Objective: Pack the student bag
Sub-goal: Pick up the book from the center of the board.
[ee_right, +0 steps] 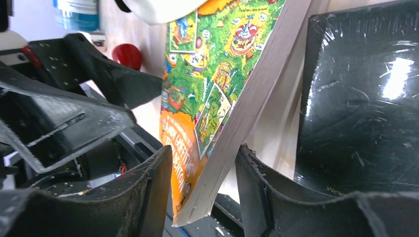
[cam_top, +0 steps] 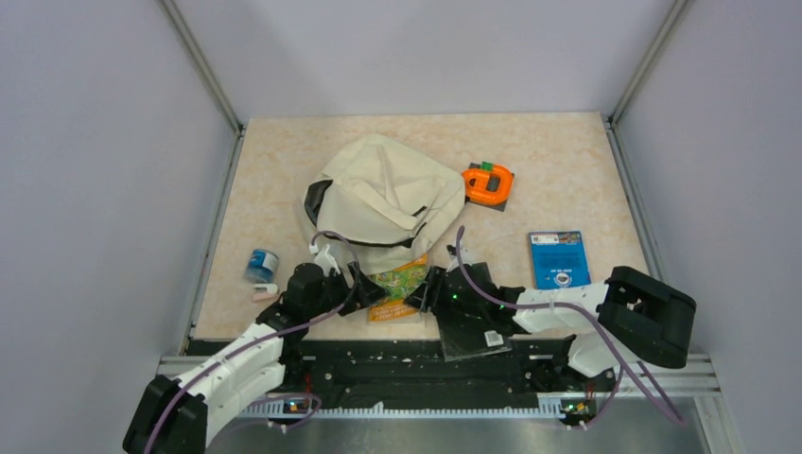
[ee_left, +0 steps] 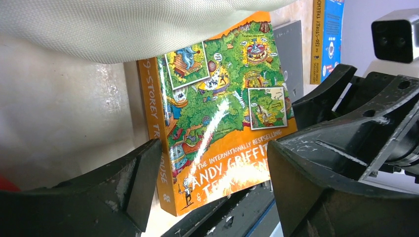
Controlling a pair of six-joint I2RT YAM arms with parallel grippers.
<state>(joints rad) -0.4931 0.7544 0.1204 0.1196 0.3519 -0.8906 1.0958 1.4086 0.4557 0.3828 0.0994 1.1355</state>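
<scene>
The student bag (cam_top: 383, 203), cream fabric with black trim, lies slumped mid-table, and its cloth (ee_left: 123, 29) drapes over the far end of an orange and green paperback (cam_top: 397, 284). The book (ee_left: 217, 113) stops just short of the table's near edge. My left gripper (cam_top: 364, 288) hovers at the book's spine side, its jaws (ee_left: 212, 173) wide open and touching nothing. My right gripper (cam_top: 426, 293) straddles the book's near corner (ee_right: 212, 89). Its jaws (ee_right: 203, 168) stand close on either side, and a thin gap still shows at the cover.
A blue book (cam_top: 558, 258) lies at the right, and an orange tape holder (cam_top: 488, 183) sits beside the bag. A blue-and-white tub (cam_top: 262, 264) and a pink eraser (cam_top: 264, 294) are at the left. A glossy black flat pack (ee_right: 356, 98) lies right of the paperback.
</scene>
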